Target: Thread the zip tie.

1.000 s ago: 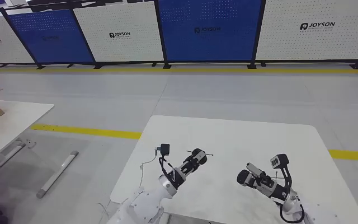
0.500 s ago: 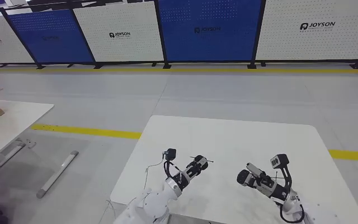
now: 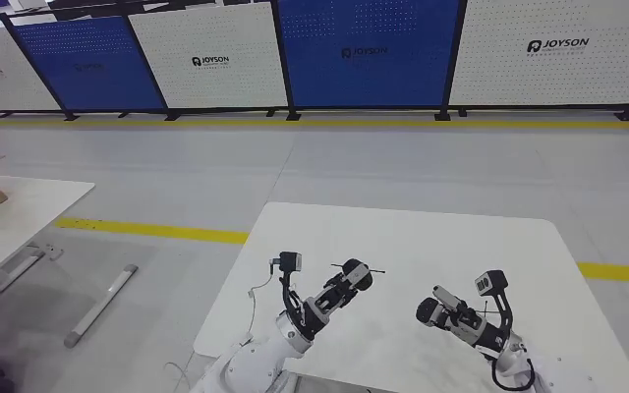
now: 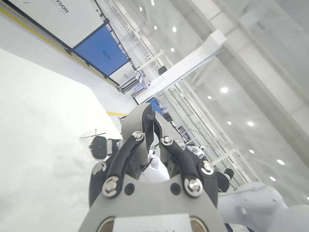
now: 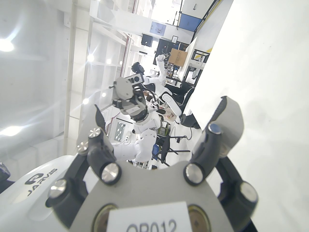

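Looking down on a white table [image 3: 413, 236], two robot arms sit side by side over its near edge, well apart from each other. The left gripper [image 3: 356, 274] is pinched closed on the zip tie [image 3: 377, 271], a thin black strip that crosses the fingertips and sticks out on both sides. In the left wrist view its grey fingers [image 4: 135, 121] stand almost together, with a small black piece clamped in the narrow slit between them. The right gripper [image 3: 429, 310] is to the right of it, pointing toward the left arm's side and not touching the tie. In the right wrist view its fingers [image 5: 228, 112] are spread wide with nothing between them, and the left gripper appears farther off beyond them. Behind the table run a yellow floor line [image 3: 147, 230] and a row of blue and white panels [image 3: 369, 54].
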